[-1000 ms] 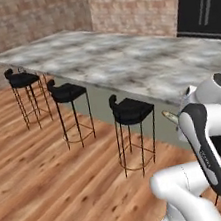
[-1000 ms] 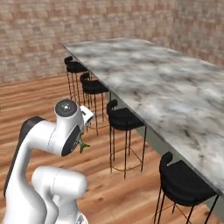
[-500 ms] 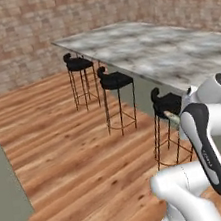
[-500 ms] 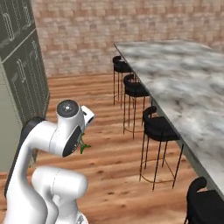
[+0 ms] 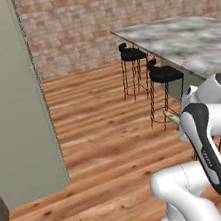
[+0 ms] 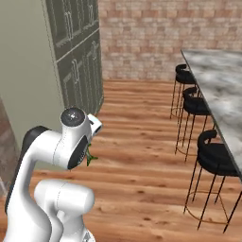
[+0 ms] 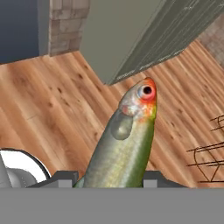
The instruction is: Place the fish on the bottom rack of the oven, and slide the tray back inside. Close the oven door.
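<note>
The base is turning, so the whole scene has swung across both base views since a second ago: the long marble surface (image 5: 187, 39) that ran across the middle of the picture now sits off to the right, the bar stools (image 5: 163, 73) have slid over with it, and tall grey-green cabinetry (image 6: 78, 56) has come into sight on the left. This is the camera moving, not the furniture.

The fish (image 7: 124, 144) has not shifted in the hand. In the hand view it stands up between the two dark fingers (image 7: 65, 177), head with its red-ringed eye pointing away from the camera, body clamped low down by the closed fingers. In the right base view a bit of its greenish tail (image 6: 90, 157) pokes out beneath the wrist (small, but plain enough).

For the task this reads as the carry leg: the fish is picked up and the robot is swinging from the island toward the cabinet wall, where the oven probably lies. Placing the fish on the rack, sliding it in and shutting the door are all yet to come.
</note>
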Controlling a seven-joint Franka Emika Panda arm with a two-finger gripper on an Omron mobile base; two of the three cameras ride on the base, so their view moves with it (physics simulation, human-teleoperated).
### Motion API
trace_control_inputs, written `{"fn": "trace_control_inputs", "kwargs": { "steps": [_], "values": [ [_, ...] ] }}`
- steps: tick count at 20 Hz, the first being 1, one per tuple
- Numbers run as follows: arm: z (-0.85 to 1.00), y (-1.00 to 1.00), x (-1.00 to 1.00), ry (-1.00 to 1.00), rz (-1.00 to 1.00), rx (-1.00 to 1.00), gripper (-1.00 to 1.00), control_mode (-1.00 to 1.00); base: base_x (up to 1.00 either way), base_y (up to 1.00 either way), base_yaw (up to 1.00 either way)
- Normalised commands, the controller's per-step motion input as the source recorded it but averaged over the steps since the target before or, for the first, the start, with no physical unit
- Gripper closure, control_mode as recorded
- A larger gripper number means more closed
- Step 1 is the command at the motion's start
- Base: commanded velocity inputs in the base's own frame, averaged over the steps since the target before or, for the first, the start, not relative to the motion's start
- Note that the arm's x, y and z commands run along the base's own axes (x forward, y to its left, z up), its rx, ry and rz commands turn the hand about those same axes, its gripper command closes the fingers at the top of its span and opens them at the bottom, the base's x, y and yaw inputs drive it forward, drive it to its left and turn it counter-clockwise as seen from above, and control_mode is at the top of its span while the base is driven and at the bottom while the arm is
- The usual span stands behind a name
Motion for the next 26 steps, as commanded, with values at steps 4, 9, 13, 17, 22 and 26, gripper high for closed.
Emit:
{"fn": "trace_control_inputs", "kwargs": {
  "steps": [4,9,13,17,22,26],
  "values": [
    [0.00,0.00,0.00,0.00,0.00,0.00,1.00,1.00,-0.03,0.24,0.48],
    [0.00,0.00,0.00,0.00,0.00,0.00,1.00,1.00,-0.01,0.22,0.48],
    [0.00,0.00,0.00,0.00,0.00,0.00,1.00,1.00,0.00,0.19,0.48],
    [0.00,0.00,0.00,0.00,0.00,0.00,1.00,1.00,-0.01,0.19,0.48],
    [0.00,0.00,0.00,0.00,0.00,0.00,1.00,1.00,0.00,0.19,0.50],
    [0.00,0.00,0.00,0.00,0.00,0.00,1.00,1.00,-0.01,0.14,0.52]
  ]
}}
